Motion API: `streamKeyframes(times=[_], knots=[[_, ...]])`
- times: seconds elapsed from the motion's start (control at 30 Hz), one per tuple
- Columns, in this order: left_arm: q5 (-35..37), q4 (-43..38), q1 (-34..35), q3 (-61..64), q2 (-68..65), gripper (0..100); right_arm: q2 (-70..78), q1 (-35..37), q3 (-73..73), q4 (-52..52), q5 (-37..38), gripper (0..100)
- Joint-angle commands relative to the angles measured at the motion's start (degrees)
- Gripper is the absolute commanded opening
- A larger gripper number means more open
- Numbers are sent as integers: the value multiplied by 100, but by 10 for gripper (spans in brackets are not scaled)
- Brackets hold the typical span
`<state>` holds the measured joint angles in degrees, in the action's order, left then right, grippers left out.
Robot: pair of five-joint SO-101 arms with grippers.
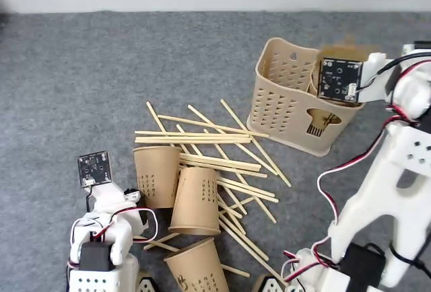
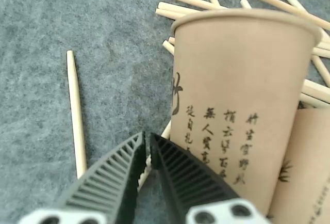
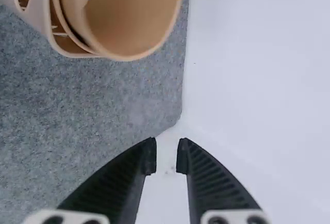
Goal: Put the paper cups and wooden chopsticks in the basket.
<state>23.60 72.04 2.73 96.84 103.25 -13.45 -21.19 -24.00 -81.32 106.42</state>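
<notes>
Well, a beige perforated plastic basket [image 1: 296,114] stands near the grey mat's [image 1: 101,83] far right edge, a cup nested inside. Three brown paper cups [image 1: 156,174] lie among scattered wooden chopsticks [image 1: 202,137] toward the near edge, not yet collected. Beside one cup the left gripper [image 2: 147,139] sits pressed together and empty, probably lining up a grab; the right gripper [image 3: 166,157], barely parted and empty, hangs just past the basket.

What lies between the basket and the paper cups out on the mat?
In the high view, loose wooden chopsticks lie scattered over the grey mat between the basket and the paper cups; nothing else sits there.
</notes>
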Motion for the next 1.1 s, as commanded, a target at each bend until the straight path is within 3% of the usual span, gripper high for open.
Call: streamKeyframes(times=[0.0,0.27,0.53,0.63,0.93,1.07], knots=[[-26,18,-9,-48,70,14,-374,171,-299,145,-457,91],[-26,18,-9,-48,70,14,-1033,1077,-299,-22,-2813,86],[-26,18,-9,-48,70,14,-1165,2149,-290,-2123,-5090,39],[-26,18,-9,-48,70,14,-1270,2519,132,-2149,-6207,8],[-26,18,-9,-48,70,14,-1956,4110,2321,-2158,-6769,9],[-26,18,-9,-48,70,14,-2571,4901,3024,-2158,-7420,9]])
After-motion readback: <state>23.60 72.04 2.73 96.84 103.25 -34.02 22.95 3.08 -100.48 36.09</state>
